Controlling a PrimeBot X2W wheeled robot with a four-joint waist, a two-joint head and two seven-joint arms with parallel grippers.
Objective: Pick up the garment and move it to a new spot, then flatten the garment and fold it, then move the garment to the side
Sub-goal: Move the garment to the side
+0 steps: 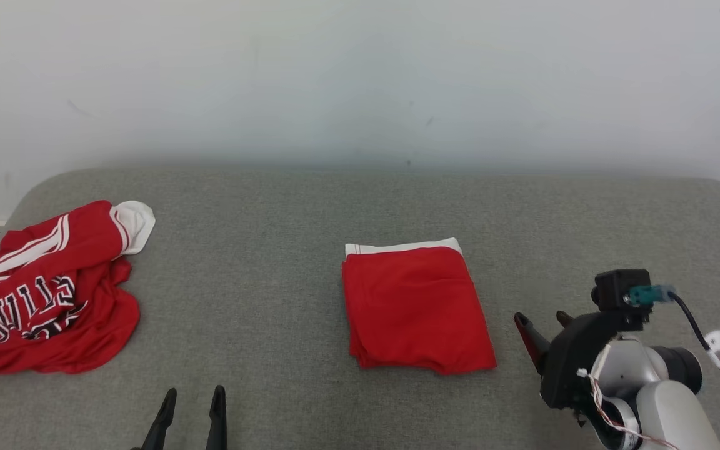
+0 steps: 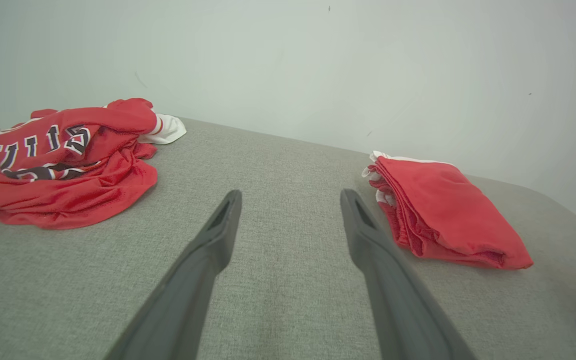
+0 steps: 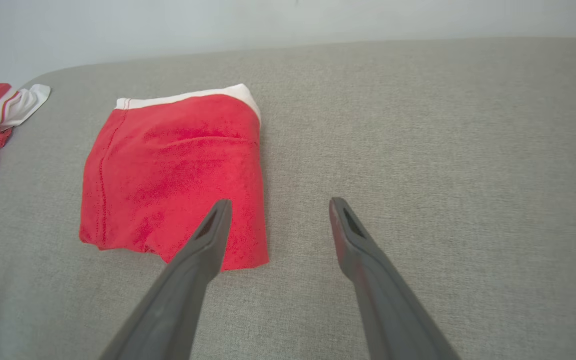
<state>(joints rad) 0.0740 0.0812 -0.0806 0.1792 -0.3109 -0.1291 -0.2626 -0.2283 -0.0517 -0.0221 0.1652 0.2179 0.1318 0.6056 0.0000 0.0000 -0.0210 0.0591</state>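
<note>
Both pairs of jaws stand released, wide apart with nothing between them. You can see the right jaws' fingers (image 1: 529, 337) at the lower right of your head view, angled up and towards the left. Their tips are just beside the near right corner of the folded red garment (image 1: 416, 306), with a strip of bare grey cloth between. In your right wrist view, one of those fingers (image 3: 203, 250) crosses in front of that same corner of the folded red garment (image 3: 173, 170). You cannot tell from that view whether it touches the cloth or hangs above it.

The garment lies near the middle of the tabletop (image 1: 260, 250). It is a neat, roughly square stack, with a white band along its far edge. In your left wrist view its layered folds face the left jaws, and the folded red garment (image 2: 443, 205) sits to the right of the right-hand finger.

The left jaws' fingers (image 1: 213, 419) rise from the bottom edge of your head view, well apart from the garment and nearer to you than it. In the left wrist view the same fingers (image 2: 208, 260) point across bare grey fabric.

Farther out, a crumpled red jersey (image 1: 47, 294) with white trim and dark lettering lies at the tabletop's left end. A pale wall (image 1: 360, 75) stands behind.
</note>
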